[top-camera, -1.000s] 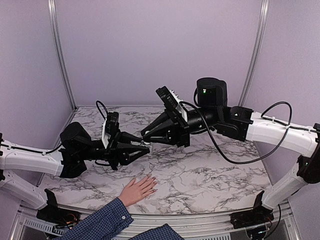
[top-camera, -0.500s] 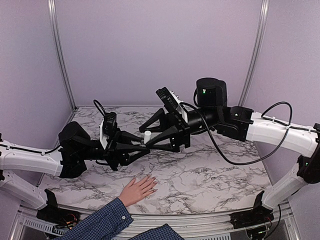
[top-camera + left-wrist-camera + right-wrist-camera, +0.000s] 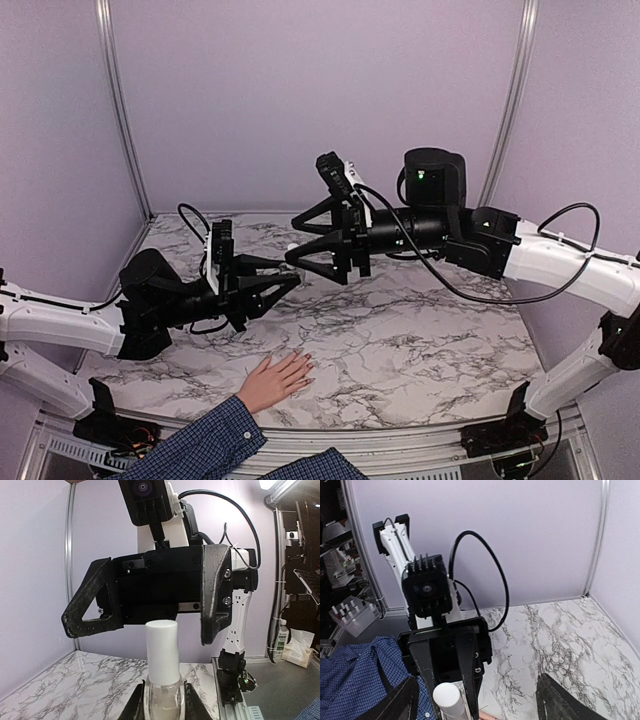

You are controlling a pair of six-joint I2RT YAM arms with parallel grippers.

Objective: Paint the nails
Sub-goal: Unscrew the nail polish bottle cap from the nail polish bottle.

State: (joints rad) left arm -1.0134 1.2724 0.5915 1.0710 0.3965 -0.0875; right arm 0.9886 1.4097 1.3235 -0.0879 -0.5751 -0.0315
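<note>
Two arms meet in the air above the bench (image 3: 420,340), and the painting itself has not begun, as far as I can judge. The left claw (image 3: 162,707) is closed on the glass body of a small polish bottle (image 3: 161,687) and holds it upright. The white cap (image 3: 161,650) is still on the bottle, so no brush is out. The right claw (image 3: 293,241) is spread wide and faces the bottle. In the left wrist view its two fingers stand on either side of the cap and do not touch it. Whether the cap is already between them in depth, I cannot tell.

The nails (image 3: 306,364) are on a human hand (image 3: 270,381) that lies flat on the near part of the bench, with a blue plaid sleeve (image 3: 200,445) behind it. The hand is below both claws and well apart from them. The nails are too small in the top view to show their colour, but with the bottle closed I judge that none is painted.

Almost everything is left: to grip the cap, to unscrew and lift it with its brush, to bring the brush down to the hand, and to paint each nail.
</note>
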